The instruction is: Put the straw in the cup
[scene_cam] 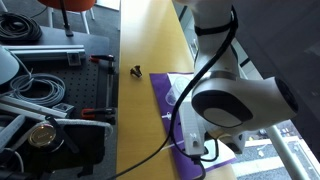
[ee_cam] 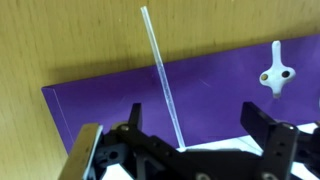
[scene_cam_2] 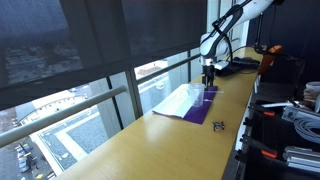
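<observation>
In the wrist view the thin white straw (ee_cam: 160, 75) lies straight, running from the wooden table at the top down across the purple mat (ee_cam: 215, 85). Its near end passes between my fingers. My gripper (ee_cam: 200, 120) is open, with one dark finger on either side of the straw's lower end and clear space around it. In an exterior view the gripper (scene_cam_2: 208, 74) hangs low over the mat (scene_cam_2: 195, 108). I can make out the transparent cup in an exterior view.
A short white bit with dark holes (ee_cam: 275, 72) lies on the mat to the right of the straw. A small black clip-like object (scene_cam: 136, 70) (scene_cam_2: 219, 125) sits on the wooden table beyond the mat. Cables and tools fill the bench beside the table (scene_cam: 40, 90).
</observation>
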Action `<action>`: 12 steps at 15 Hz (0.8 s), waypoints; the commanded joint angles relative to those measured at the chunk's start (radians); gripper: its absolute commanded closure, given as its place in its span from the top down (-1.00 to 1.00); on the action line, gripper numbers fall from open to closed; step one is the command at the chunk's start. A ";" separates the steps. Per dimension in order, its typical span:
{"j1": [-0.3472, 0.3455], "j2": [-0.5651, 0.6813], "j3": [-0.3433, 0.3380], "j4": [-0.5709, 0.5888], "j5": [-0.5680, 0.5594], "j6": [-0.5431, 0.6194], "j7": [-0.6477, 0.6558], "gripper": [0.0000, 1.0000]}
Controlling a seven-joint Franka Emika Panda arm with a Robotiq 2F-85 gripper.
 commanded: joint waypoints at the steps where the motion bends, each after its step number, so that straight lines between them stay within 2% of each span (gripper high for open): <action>1: -0.017 -0.003 0.012 -0.013 -0.017 0.034 -0.015 1.00; 8: 0.005 0.055 0.020 0.027 -0.031 0.086 0.001 1.00; 9: 0.005 0.063 0.021 0.031 -0.032 0.088 0.003 0.87; 10: 0.006 0.072 0.021 0.033 -0.032 0.092 0.005 0.45; 12: 0.007 0.087 0.019 0.040 -0.035 0.094 0.008 0.36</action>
